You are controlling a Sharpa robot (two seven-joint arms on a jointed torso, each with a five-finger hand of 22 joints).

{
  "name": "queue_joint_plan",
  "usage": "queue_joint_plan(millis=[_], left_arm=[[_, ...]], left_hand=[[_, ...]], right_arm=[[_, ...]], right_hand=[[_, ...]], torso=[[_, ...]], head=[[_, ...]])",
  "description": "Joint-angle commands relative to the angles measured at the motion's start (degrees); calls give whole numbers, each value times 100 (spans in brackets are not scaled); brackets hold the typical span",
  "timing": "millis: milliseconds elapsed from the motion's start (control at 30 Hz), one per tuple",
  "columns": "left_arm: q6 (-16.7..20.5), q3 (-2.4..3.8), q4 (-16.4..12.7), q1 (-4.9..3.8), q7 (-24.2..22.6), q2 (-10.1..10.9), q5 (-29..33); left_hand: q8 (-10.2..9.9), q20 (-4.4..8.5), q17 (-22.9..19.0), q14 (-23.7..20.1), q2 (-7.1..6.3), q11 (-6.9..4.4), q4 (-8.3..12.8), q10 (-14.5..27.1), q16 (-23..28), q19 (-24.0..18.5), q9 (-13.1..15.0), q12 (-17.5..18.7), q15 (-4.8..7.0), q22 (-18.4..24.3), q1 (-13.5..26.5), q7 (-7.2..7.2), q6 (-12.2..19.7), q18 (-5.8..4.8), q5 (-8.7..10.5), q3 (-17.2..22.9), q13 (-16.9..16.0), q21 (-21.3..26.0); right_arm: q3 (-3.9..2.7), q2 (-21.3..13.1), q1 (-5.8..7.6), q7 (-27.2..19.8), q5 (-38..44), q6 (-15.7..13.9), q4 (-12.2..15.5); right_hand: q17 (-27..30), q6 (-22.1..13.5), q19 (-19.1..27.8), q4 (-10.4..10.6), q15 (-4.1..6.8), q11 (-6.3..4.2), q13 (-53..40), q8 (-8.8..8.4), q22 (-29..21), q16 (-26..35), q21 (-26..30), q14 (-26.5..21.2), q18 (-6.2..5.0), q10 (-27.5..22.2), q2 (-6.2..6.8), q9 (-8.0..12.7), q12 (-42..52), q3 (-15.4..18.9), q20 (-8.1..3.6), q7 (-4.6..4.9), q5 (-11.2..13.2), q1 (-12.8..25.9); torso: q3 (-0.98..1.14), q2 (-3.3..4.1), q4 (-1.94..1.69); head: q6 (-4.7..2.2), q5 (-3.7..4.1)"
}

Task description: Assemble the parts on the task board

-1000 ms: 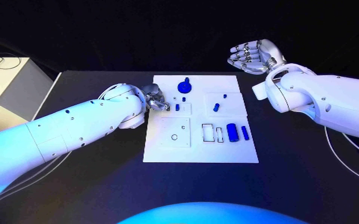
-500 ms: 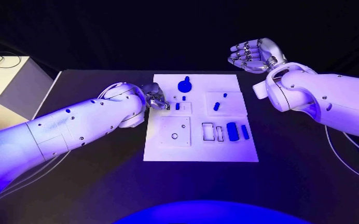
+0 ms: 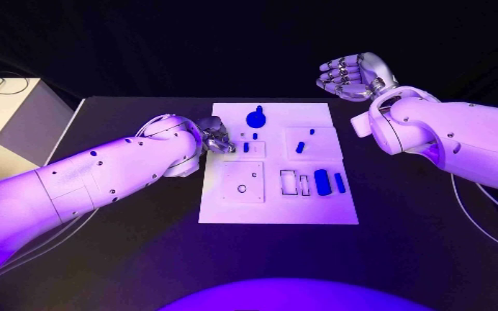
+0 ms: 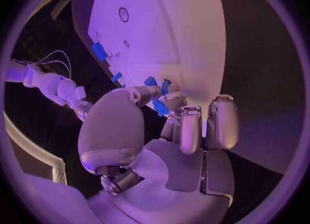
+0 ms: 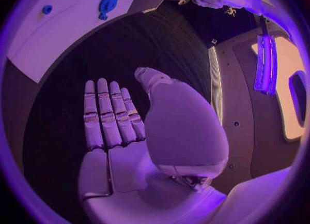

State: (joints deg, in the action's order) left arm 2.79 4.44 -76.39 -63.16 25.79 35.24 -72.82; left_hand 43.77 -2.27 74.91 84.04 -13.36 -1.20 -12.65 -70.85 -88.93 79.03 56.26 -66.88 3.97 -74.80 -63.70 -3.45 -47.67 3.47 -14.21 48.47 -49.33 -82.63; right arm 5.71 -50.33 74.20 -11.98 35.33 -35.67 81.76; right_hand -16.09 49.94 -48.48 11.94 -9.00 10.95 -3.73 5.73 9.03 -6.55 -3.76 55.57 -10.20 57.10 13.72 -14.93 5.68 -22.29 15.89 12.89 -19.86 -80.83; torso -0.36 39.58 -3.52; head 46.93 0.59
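Left hand (image 3: 215,138) sits at the task board (image 3: 278,214) left edge, fingers (image 4: 169,100) pinching a small blue part (image 4: 159,107) at the tips, just over the board's left side. The part looks light, rigid and probably slick; best gripped across its sides. Right hand (image 3: 352,77) is raised past the far right corner, fingers straight and together, nothing in it.

A black table (image 3: 124,253) lies in the head view, its far edge meeting a plain dark backdrop (image 3: 208,23). Beside the table's left end stands a pale cabinet (image 3: 26,120) with a thin dark cable (image 3: 13,84) lying on its top. Violet light washes over the whole scene.
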Motion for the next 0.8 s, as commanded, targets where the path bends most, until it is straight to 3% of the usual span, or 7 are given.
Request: queue_joint_plan(millis=[33,600,800], left_arm=[[-165,-2,-6,3,-101,-7,68],[-135,-4,91,2,-103,-52,30],[-290,-14,180,2,-62,-122,58]], left_hand=[[23,7,1356,547,51,-1,956,-30,-25,-20,4,4,34,3,18,46,-63,32,-17,976,4,9],[20,6,1346,544,52,0,957,-23,-20,-28,2,12,33,13,18,46,-64,35,-11,981,15,14],[16,6,1346,544,54,1,958,-18,-20,-36,1,17,32,22,18,45,-65,37,-4,986,21,19]], right_arm=[[-2,-1,1,-70,9,66,8],[-2,-1,1,-70,9,76,10],[-2,2,1,-68,9,87,16]], right_hand=[[4,17,9,6,-33,42,6,-33,-4,29,8,5,-35,10,-56,6,-39,37,10,170,-18,0],[11,20,7,4,-34,44,7,-34,-12,33,8,10,-35,14,-57,8,-43,41,10,174,-28,0],[20,23,7,6,-35,46,8,-35,-22,39,8,13,-35,17,-58,11,-48,48,11,178,-37,3]], torso=[[-2,2,-1],[-3,5,-1],[-3,9,5]], head=[[-5,5],[2,2],[16,-1]])
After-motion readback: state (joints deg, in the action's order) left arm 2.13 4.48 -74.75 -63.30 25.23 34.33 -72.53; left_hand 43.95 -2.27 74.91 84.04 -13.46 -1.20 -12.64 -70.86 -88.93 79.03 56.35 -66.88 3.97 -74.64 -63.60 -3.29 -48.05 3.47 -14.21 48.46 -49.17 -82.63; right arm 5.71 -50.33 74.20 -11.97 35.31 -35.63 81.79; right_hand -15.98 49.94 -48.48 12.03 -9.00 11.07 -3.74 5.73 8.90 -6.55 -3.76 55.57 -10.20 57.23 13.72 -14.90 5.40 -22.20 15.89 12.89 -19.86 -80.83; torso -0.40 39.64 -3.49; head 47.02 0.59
